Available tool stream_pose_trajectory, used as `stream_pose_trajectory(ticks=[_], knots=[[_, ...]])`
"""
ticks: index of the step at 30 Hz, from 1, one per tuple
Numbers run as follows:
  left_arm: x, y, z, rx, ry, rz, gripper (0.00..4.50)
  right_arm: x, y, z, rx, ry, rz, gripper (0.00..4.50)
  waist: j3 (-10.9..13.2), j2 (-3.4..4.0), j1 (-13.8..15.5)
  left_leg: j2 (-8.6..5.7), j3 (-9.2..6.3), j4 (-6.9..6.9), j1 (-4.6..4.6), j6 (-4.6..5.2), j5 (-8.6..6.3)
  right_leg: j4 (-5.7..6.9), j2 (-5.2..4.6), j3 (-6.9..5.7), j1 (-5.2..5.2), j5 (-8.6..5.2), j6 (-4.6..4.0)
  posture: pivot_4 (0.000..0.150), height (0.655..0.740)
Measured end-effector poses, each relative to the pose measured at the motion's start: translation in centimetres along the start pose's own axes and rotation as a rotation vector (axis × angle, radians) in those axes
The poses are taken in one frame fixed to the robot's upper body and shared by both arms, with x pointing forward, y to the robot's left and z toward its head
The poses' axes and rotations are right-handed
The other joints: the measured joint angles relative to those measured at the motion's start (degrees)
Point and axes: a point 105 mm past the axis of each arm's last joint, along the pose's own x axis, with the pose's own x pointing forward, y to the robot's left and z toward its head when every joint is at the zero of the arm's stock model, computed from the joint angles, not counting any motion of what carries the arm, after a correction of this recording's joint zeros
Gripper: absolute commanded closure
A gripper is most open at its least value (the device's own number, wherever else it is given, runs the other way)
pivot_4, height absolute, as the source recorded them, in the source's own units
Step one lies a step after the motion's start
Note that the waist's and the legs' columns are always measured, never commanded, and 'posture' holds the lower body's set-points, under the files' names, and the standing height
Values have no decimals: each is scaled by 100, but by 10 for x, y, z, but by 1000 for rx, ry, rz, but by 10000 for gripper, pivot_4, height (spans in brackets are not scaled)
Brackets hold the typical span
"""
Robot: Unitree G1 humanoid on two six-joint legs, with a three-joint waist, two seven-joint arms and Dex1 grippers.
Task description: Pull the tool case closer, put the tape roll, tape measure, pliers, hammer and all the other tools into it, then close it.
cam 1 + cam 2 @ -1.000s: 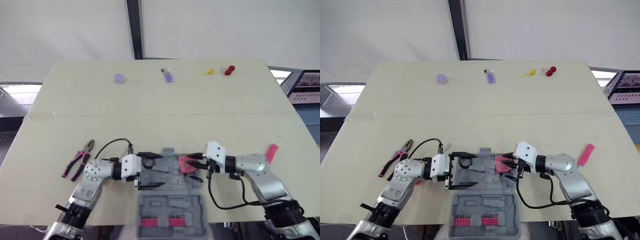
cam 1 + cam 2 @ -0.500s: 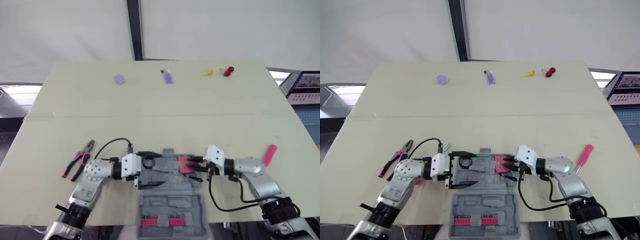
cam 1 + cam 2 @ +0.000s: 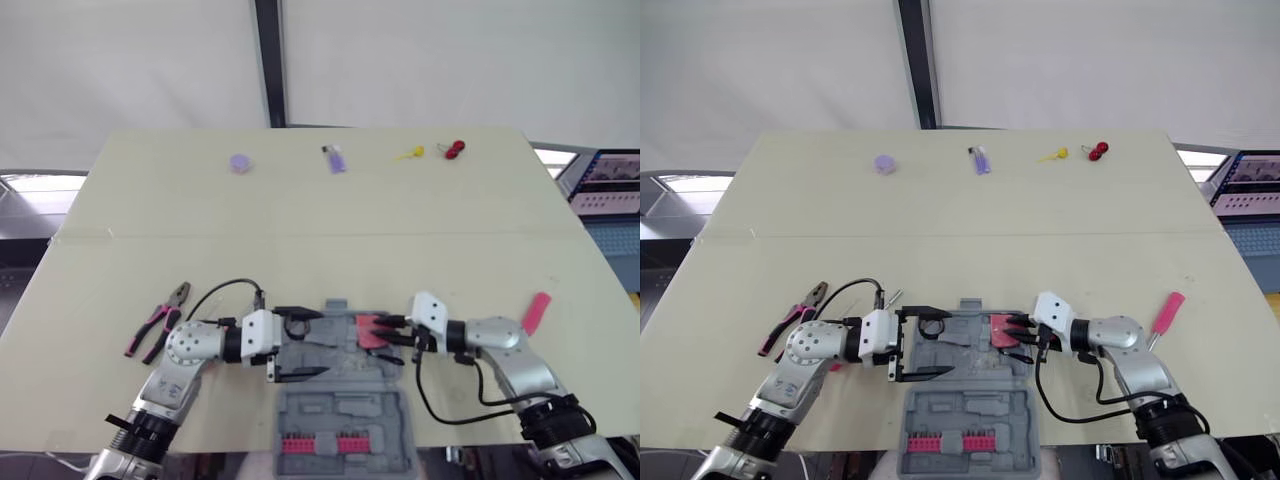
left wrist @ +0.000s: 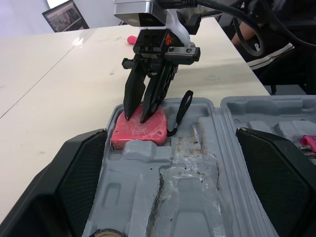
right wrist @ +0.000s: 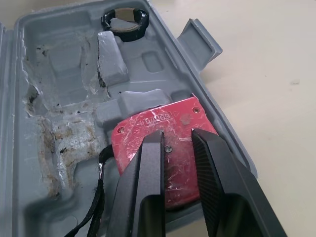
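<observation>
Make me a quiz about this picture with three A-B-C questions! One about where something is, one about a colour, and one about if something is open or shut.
1. Where are the pliers with pink and black handles?
A. on the pale table, on the robot's left of the case
B. inside the case
C. at the far edge of the table

2. What colour is the flat tape measure lying in the case?
A. blue
B. red
C. yellow

3. How is the grey plastic tool case?
A. shut flat
B. half shut
C. wide open

Answers:
1. A: the pliers lie on the tabletop, apart from the case.
2. B: its casing shows red against the grey tray.
3. C: both halves lie flat, with their insides showing.
</observation>
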Motion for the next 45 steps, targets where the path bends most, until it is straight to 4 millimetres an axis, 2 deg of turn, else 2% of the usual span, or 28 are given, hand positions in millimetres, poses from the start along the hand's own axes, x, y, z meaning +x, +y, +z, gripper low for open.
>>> stream_pose_trajectory(ticks=[3,5,7,8,11,12,16,20,21,23,26,31,34,37,40,45], knots=[[-8,7,2,-28,14,40,0,-9,3,5,88,-8,-9,35546,14,17,10,-1,-1,2,-12,0,0,-2,0,1,-9,0,0,1500,7400],[-21,14,8,-49,25,97,0,-26,-3,14,160,-24,-41,30532,34,45,6,-1,0,2,-14,0,0,-3,-1,1,-11,0,0,1500,7400],[-37,15,10,-94,54,150,0,-53,-19,29,232,-63,-117,22745,43,60,5,-1,-1,-2,-12,1,0,-2,-1,2,-12,0,0,1500,7400],[-43,15,10,-115,62,175,0,-66,-24,31,252,-63,-153,17450,45,64,7,0,0,-6,-12,1,0,-4,0,1,-13,0,0,1500,7400],[-63,13,13,-188,85,265,0,-106,-33,19,319,-9,-268,3149,49,59,54,0,0,-7,-13,1,-1,-7,0,1,-13,0,0,1500,7400],[-74,13,13,-211,101,307,0,-119,-35,11,349,3,-311,387,50,57,66,0,1,-5,-14,1,-1,-6,0,1,-12,0,0,1500,7400],[-120,22,12,-239,157,512,0,-163,-44,-13,433,38,-478,387,54,62,114,1,11,-2,-10,1,-1,-6,-1,7,-12,0,0,1500,7400],[-201,29,5,-233,262,865,0,-209,-55,-34,471,54,-667,387,58,56,102,2,16,-9,-9,3,-2,-13,0,5,-15,0,0,1500,7400],[-225,26,4,-229,300,961,0,-223,-58,-42,494,55,-732,387,59,54,96,2,20,-12,-9,4,-3,-19,-1,6,-15,0,0,1500,7400],[-256,16,0,-233,362,1090,0,-247,-61,-59,536,47,-860,387,61,51,92,2,25,-13,-9,6,-4,-24,-1,7,-14,0,0,1500,7400],[-290,-2,-13,-285,419,1234,0,-268,-58,-83,571,81,-986,387,66,53,102,3,25,-14,-7,5,-4,-22,-1,7,-15,0,0,1500,7400],[-328,-18,-32,-343,472,1487,0,-290,-64,-98,579,51,-1176,387,67,54,98,6,26,-13,-6,3,-5,-18,-1,9,-16,0,0,1500,7400],[-340,-23,-37,-354,500,1583,0,-300,-63,-103,573,56,-1245,387,67,53,99,6,26,-15,-6,3,-5,-19,-1,9,-15,0,0,1500,7400],[-352,-32,-47,-391,525,1669,0,-302,-62,-108,571,57,-1279,387,66,55,72,8,27,-15,-3,3,-5,-18,0,9,-15,0,0,1500,7400],[-355,-36,-52,-412,529,1695,0,-301,-60,-111,576,56,-1287,387,67,54,49,8,28,-15,-4,2,-5,-19,-1,10,-16,0,0,1500,7400],[-353,-32,-50,-412,494,1688,0,-302,-61,-109,560,55,-1295,387,66,54,39,9,28,-15,-4,1,-6,-19,0,10,-16,0,0,1500,7400]])
